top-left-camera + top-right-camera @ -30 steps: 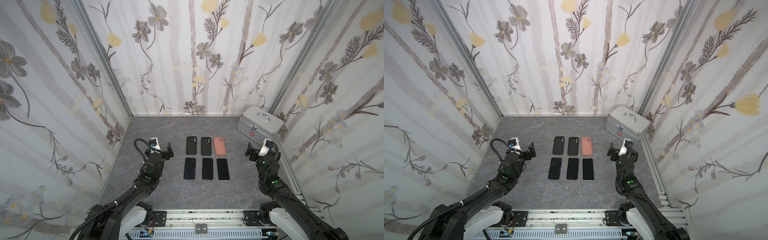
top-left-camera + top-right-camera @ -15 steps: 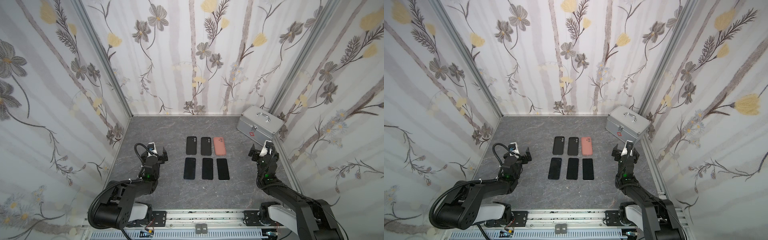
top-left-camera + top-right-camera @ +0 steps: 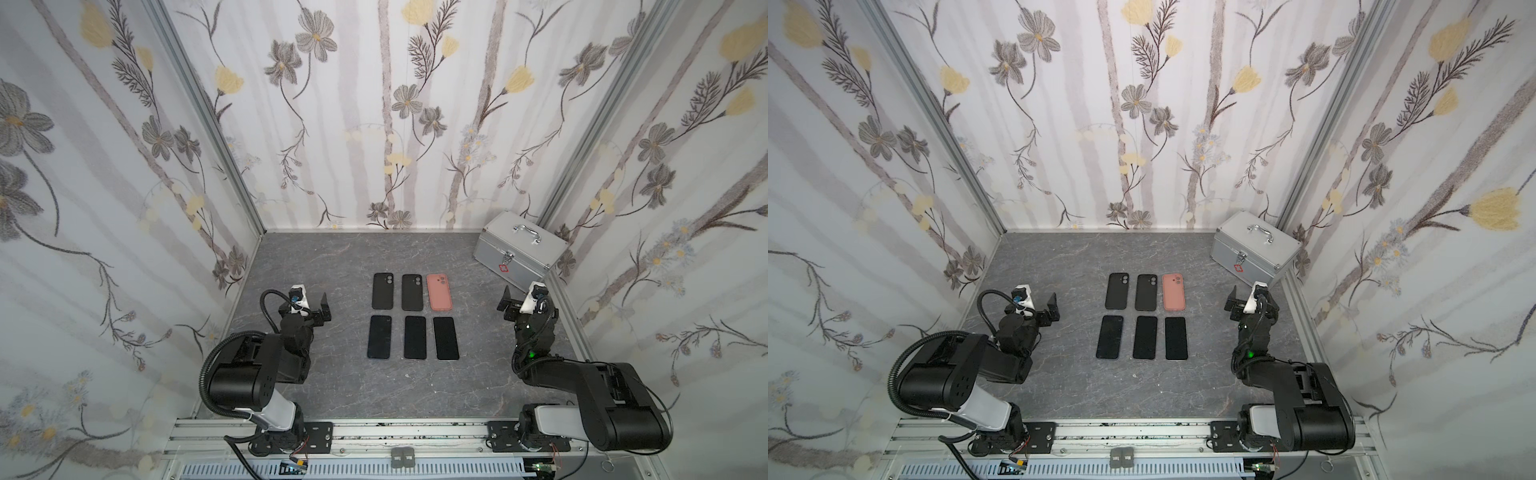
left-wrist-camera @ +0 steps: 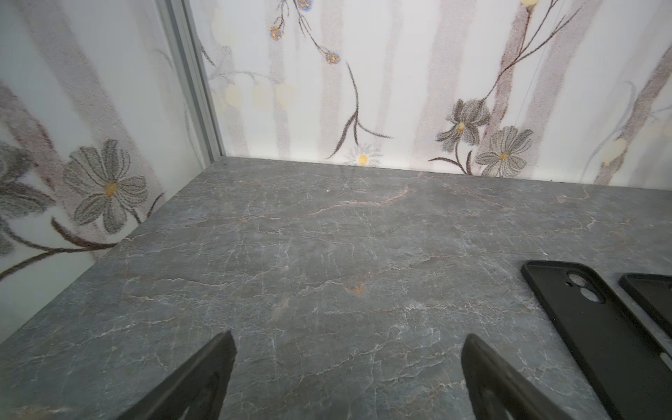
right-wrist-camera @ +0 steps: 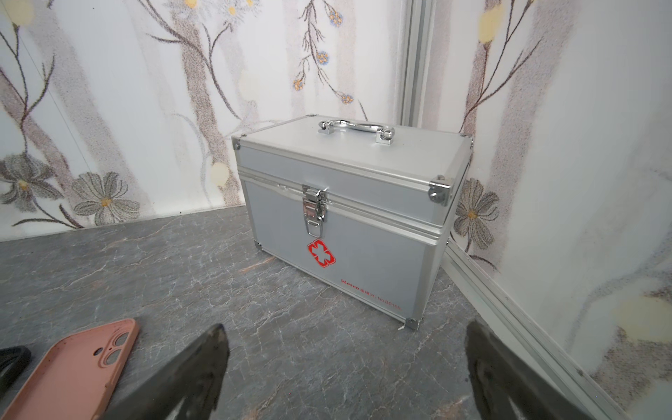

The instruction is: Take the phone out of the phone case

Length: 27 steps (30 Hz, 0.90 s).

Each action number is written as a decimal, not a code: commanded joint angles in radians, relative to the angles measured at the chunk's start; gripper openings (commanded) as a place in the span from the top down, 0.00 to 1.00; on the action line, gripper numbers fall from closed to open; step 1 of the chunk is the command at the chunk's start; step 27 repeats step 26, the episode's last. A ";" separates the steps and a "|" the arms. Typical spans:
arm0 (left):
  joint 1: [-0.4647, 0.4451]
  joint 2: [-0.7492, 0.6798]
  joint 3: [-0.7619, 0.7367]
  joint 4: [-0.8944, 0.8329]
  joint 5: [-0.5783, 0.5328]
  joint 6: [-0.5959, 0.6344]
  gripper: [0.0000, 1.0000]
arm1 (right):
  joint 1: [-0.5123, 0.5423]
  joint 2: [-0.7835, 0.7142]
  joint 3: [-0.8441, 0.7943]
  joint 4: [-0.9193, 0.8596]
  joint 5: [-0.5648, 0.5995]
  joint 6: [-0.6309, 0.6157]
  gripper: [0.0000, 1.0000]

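Note:
Three phone cases lie in a back row in both top views: two black and a pink one. Three dark phones lie flat in the row in front, apart from the cases. In the left wrist view the near black case looks empty. My left gripper is open over bare floor left of the rows. My right gripper is open to their right, with the pink case beside it. Neither holds anything.
A silver metal box with a handle and a red cross stands shut in the back right corner, just beyond my right gripper. Flowered walls close in the grey marbled floor. Both arms are folded low near the front rail.
Both arms have folded back and down toward the front rail, drawing the grippers slightly outward. Both stay open. Phones and cases have not moved.

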 commanded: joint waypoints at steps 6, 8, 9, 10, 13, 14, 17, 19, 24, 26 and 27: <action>0.059 0.006 0.039 0.039 -0.014 -0.107 0.00 | -0.009 0.015 0.033 0.087 -0.088 -0.008 0.00; 0.057 0.004 0.035 0.041 -0.017 -0.106 0.00 | -0.008 0.012 0.029 0.090 -0.089 -0.010 0.00; 0.056 0.004 0.035 0.041 -0.017 -0.105 0.00 | -0.008 0.013 0.029 0.093 -0.095 -0.016 0.00; 0.056 0.004 0.035 0.041 -0.017 -0.105 0.00 | -0.007 0.015 0.029 0.096 -0.094 -0.016 0.00; 0.056 0.004 0.036 0.042 -0.015 -0.104 0.00 | -0.007 0.013 0.029 0.095 -0.096 -0.018 0.00; 0.055 0.004 0.036 0.041 -0.017 -0.103 0.00 | -0.007 0.013 0.029 0.095 -0.096 -0.017 0.00; 0.053 0.008 0.042 0.039 0.007 -0.090 0.00 | -0.007 0.013 0.028 0.095 -0.096 -0.017 0.00; 0.053 0.008 0.043 0.037 0.057 -0.069 0.00 | -0.007 0.013 0.028 0.093 -0.096 -0.017 0.00; 0.059 0.006 0.073 -0.030 0.113 -0.060 0.00 | -0.007 0.015 0.030 0.094 -0.096 -0.017 0.00; 0.059 0.003 0.071 -0.028 0.114 -0.059 0.00 | -0.007 0.015 0.030 0.093 -0.096 -0.017 0.00; 0.059 0.003 0.071 -0.028 0.114 -0.059 0.00 | -0.007 0.015 0.030 0.093 -0.096 -0.017 0.00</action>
